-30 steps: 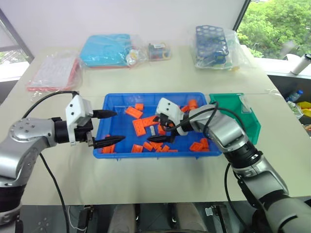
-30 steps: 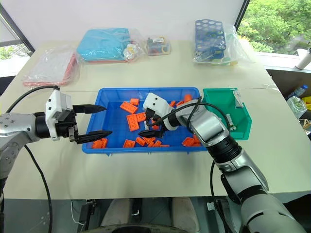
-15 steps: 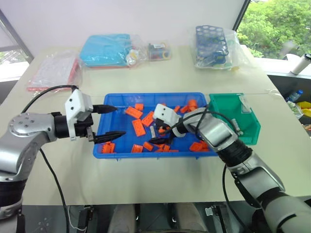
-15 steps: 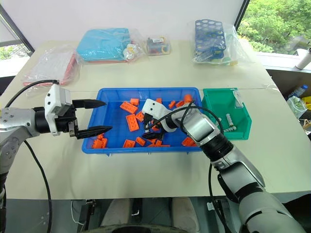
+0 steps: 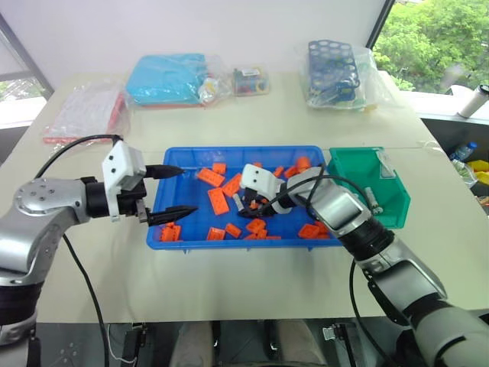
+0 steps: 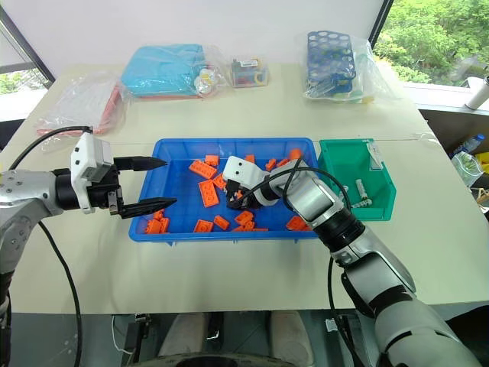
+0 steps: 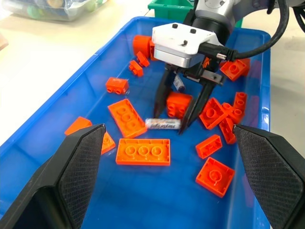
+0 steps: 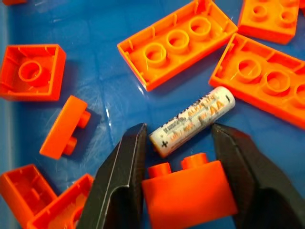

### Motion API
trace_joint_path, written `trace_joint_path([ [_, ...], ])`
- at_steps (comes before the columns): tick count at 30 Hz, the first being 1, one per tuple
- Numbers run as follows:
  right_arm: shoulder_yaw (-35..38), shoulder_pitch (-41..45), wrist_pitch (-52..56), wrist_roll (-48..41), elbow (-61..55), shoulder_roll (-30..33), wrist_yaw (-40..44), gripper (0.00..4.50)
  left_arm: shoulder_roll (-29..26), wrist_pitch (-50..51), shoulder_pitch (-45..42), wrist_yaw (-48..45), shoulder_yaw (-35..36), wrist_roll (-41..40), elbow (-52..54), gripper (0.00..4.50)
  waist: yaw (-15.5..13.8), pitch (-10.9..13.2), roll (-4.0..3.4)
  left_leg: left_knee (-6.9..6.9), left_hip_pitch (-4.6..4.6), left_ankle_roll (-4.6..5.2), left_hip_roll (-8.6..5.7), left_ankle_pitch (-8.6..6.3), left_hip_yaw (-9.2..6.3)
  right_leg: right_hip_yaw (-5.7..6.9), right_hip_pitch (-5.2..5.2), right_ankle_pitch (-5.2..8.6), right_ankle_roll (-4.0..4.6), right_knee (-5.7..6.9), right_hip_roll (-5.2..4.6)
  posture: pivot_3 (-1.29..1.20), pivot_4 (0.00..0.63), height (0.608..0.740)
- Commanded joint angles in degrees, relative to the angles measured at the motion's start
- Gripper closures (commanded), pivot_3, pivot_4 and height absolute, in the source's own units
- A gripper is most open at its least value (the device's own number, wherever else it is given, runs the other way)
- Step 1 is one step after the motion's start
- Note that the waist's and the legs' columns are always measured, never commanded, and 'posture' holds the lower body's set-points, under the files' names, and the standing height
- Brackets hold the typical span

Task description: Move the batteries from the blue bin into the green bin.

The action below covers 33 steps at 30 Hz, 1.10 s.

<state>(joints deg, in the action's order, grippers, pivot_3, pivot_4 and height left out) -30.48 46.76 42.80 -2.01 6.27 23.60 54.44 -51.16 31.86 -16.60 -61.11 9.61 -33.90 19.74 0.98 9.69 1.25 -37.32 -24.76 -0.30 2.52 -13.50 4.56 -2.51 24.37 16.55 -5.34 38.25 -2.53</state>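
Note:
The blue bin [image 5: 177, 238] lies mid-table, strewn with orange bricks [image 5: 218, 200]. One silver AA battery [image 8: 193, 121] lies flat on the bin floor [image 7: 163, 124]. My right gripper [image 8: 176, 131] points down into the bin with one black finger close on each side of an orange brick, the battery lying across just beyond the fingertips. That brick [image 8: 188, 191] sits in the gap between the fingers, so the jaws are narrowed but still apart. The green bin [image 5: 359, 157] stands against the blue bin's right end and holds batteries [image 6: 359, 188]. My left gripper [image 5: 188, 190] hovers open over the blue bin's left end, holding nothing.
Along the far side of the table lie bagged items: a light-blue packet [image 5: 166, 78], a pink packet [image 5: 84, 113], a small bag [image 5: 250, 80] and a blue rack in plastic [image 5: 334, 73]. Bare tabletop runs in front of the bins.
My right gripper sank to the bin floor and its fingers narrowed around an orange brick. The left arm stayed where it was.

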Motion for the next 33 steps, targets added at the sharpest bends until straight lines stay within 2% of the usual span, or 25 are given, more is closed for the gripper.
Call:
trace_joint_path([
  [1,0.98,0.80,0.11,0.37,-0.70,0.08,0.22,2.11,-0.12,-1.27,-0.92,0.01,0.03,0.42,0.25,0.00,-0.02,0.00,0.00,0.00,0.00,0.00,0.00,0.00,0.00,0.00,0.00,0.00,0.00,0.00,0.00,0.00,0.150,0.739],
  [8,4.17,2.16,1.90,-0.86,-0.97,-0.50,-0.66,2.11,0.38,-1.71,-2.10,-0.26,-0.91,1.09,-0.85,0.00,-0.11,0.00,0.00,0.00,0.00,0.00,0.00,0.00,0.00,0.00,0.00,0.00,0.00,0.00,0.00,0.00,0.150,0.739],
  [17,2.92,3.02,5.42,-0.40,-2.47,-1.56,-0.76,2.11,0.34,-2.51,-3.47,-0.92,-1.93,1.49,-2.36,0.00,0.07,0.00,0.00,0.03,0.00,0.00,-0.01,0.00,0.00,0.00,0.02,0.00,0.00,0.00,0.01,0.00,0.150,0.739],
  [27,1.17,8.05,8.11,1.99,4.37,-4.74,-3.23,2.11,1.03,-2.90,-3.56,-0.94,-2.22,2.18,-2.89,0.00,0.10,0.00,0.00,0.03,0.00,0.00,-0.01,0.00,0.01,0.00,0.02,0.00,0.00,0.00,0.00,0.00,0.150,0.739],
  [33,-0.93,10.18,8.18,2.95,6.99,-5.05,-1.73,2.11,1.06,-3.44,-3.69,-1.15,-2.06,2.48,-3.32,0.00,0.05,0.00,0.00,0.03,0.00,0.00,0.00,0.00,0.01,0.00,0.02,0.00,0.00,0.00,0.00,0.00,0.150,0.739],
])
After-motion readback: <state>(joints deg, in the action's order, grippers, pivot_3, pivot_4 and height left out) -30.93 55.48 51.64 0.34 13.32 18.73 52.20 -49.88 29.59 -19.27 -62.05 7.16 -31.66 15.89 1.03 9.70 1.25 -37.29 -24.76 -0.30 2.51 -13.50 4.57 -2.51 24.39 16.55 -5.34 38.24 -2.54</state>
